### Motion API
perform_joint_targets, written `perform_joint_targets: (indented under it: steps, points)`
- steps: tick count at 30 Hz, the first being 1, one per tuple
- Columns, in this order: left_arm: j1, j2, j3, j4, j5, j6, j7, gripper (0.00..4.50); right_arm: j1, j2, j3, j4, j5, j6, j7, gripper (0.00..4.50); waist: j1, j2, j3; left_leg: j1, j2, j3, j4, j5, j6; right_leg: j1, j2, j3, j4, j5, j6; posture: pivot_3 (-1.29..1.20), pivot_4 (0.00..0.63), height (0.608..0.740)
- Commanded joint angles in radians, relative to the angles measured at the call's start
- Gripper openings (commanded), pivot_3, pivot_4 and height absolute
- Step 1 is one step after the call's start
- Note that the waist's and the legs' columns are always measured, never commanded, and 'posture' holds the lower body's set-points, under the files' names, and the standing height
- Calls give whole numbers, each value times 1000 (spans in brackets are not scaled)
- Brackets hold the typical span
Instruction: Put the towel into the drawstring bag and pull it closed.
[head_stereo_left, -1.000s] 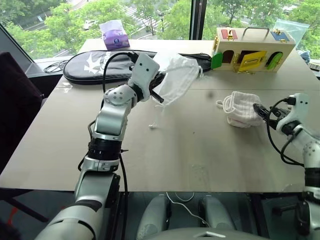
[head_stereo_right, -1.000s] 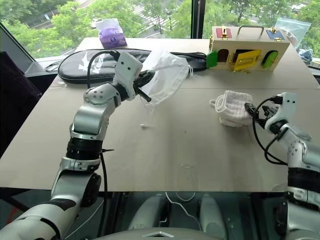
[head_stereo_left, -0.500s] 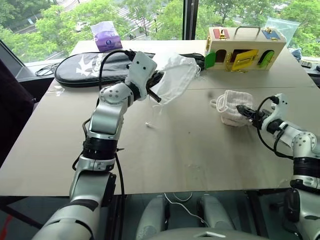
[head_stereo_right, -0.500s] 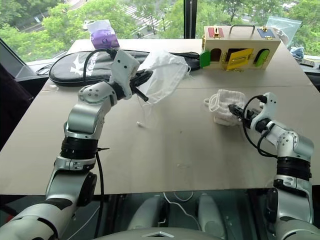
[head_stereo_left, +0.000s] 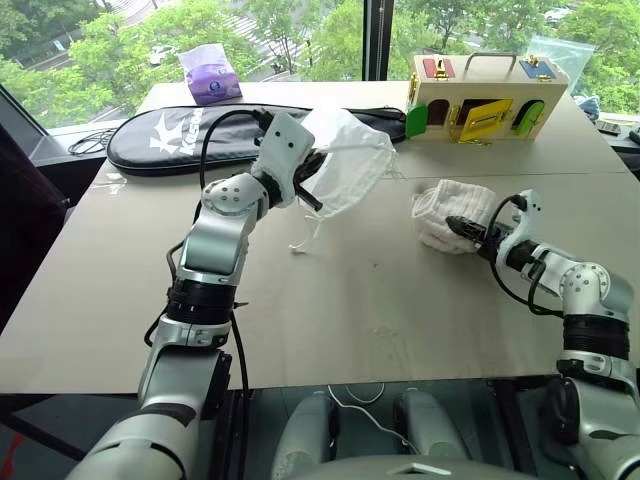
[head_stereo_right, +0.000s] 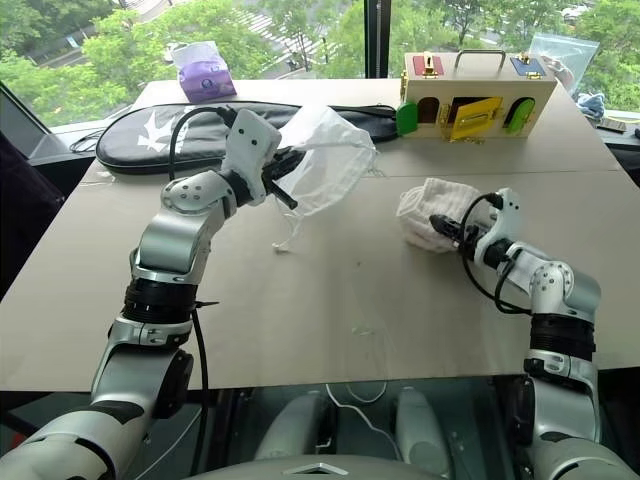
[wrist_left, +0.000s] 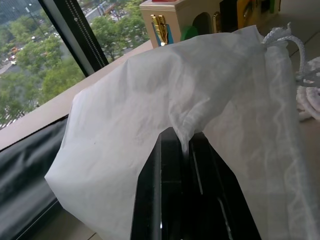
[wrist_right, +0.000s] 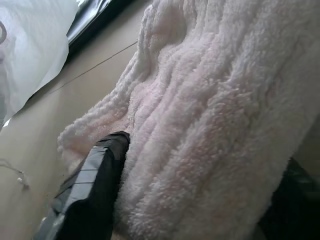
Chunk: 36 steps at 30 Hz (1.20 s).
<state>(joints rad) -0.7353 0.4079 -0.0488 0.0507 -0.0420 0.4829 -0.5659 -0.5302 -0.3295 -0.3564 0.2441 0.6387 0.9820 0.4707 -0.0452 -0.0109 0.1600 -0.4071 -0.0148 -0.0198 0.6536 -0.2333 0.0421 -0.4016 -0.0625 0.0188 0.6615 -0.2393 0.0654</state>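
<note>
Your left gripper (head_stereo_left: 318, 200) is raised above the far middle part of the grey surface (head_stereo_left: 380, 300), its two black fingers (wrist_left: 172, 200) clenched on a fold of the thin, crinkly, translucent white drawstring bag (head_stereo_left: 345, 170). The bag hangs from that grip clear of the surface, its body spread toward the right, and a white cord drawstring (head_stereo_left: 300, 238) trails down from it with its end at the surface. In the left wrist view the gathered mouth with its looped cord (wrist_left: 285, 42) sits on the side of the bag away from the fingers.

Your right gripper (head_stereo_left: 455, 228) lies low at the right, pointing left, with its fingers at the near-right edge of the small folded white towel with a quilted texture (head_stereo_left: 447, 208). In the right wrist view one finger (wrist_right: 95, 185) presses against one side of the pile and the other shows at the opposite side, so the fingers straddle the towel; you cannot tell whether they have gripped it. The towel rests on the surface, right of centre, well apart from the bag.

Along the far edge lie a long black racket case (head_stereo_left: 200, 135), behind the bag, and a wooden box with coloured doors and a wire handle (head_stereo_left: 485, 95) to the far right. A purple tissue pack (head_stereo_left: 212, 75) stands beyond the case.
</note>
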Motion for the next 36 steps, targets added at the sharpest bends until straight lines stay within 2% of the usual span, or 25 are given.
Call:
perform_joint_targets:
  steps: [1, 2, 4, 8, 13, 17, 21, 24, 27, 32, 36]
  points:
    - [-11, 8, 2, -12, -6, -20, -3, 0, 5, 38, 24, -40, 38, 32, 5, 1405, 1, 0, 0, 0, 0, 0, 0, 0, 0, 0, 0, 0, 0, 0, 0, 0, 150, 740]
    - [-12, 8, 1, -10, -9, -20, -7, 0, 6, 44, 13, -60, 48, 23, 4, 817, 2, 0, 0, 0, 0, 0, 0, 0, 0, 0, 0, 0, 0, 0, 0, 0, 150, 740]
    - [-16, 8, -1, -1, -12, -27, -18, 0, 5, 62, -25, -133, 99, 14, 3, 117, 3, 0, 0, -1, 0, 0, 0, 0, 0, 0, -1, 0, -1, 0, 0, 0, 150, 740]
    - [-38, 9, -2, 27, -23, -33, -50, 0, 51, 36, -63, -385, 298, 125, 47, 42, 10, 2, 2, -9, -1, 0, 1, 0, 0, -9, -2, 0, 1, 0, 0, 0, 150, 740]
    - [-51, 4, -3, 46, -42, -34, -83, 0, 183, -36, -66, -564, 491, 215, 108, 42, 31, 1, 2, -11, -1, -1, 0, 0, 0, -9, -2, -2, -3, 0, 0, 0, 150, 740]
    - [-44, -12, -22, 36, -62, -24, -111, 0, 305, -46, -25, -685, 624, 221, 143, 42, 34, 1, 2, -11, -1, -1, 0, 0, 0, -9, -3, -2, -3, 0, 0, 0, 150, 740]
    - [-48, -28, -24, 21, -97, -13, -144, 0, 312, -6, 75, -702, 567, 158, 78, 42, 25, 0, 3, -10, -1, 0, 0, 0, 0, -8, -2, 0, -1, 0, 0, 0, 150, 740]
    - [-24, -22, -53, 0, -110, -70, -205, 0, 288, 33, 132, -679, 514, 83, 71, 42, 26, 0, 3, -9, -1, 0, 1, 0, 0, -8, -1, 0, 0, 0, 0, 0, 150, 740]
    - [0, -16, -62, -18, -120, -66, -231, 0, 256, 58, 143, -666, 525, 41, 61, 42, 29, 0, 3, -9, -1, 0, 1, 0, 0, -8, -1, 0, 0, 0, 0, 0, 150, 740]
    - [22, -25, -38, -65, -209, 11, -267, 0, 250, 53, 163, -605, 469, -29, 86, 42, 33, -1, 3, -10, -1, 0, 1, 0, 0, -8, -2, -1, -1, 0, 0, 0, 150, 740]
    - [48, -44, -22, -105, -273, 71, -257, 0, 275, -13, 260, -547, 329, -37, 84, 42, 32, -1, 3, -10, -1, 0, 1, 0, 0, -8, -2, -1, -1, 0, 0, 0, 150, 740]
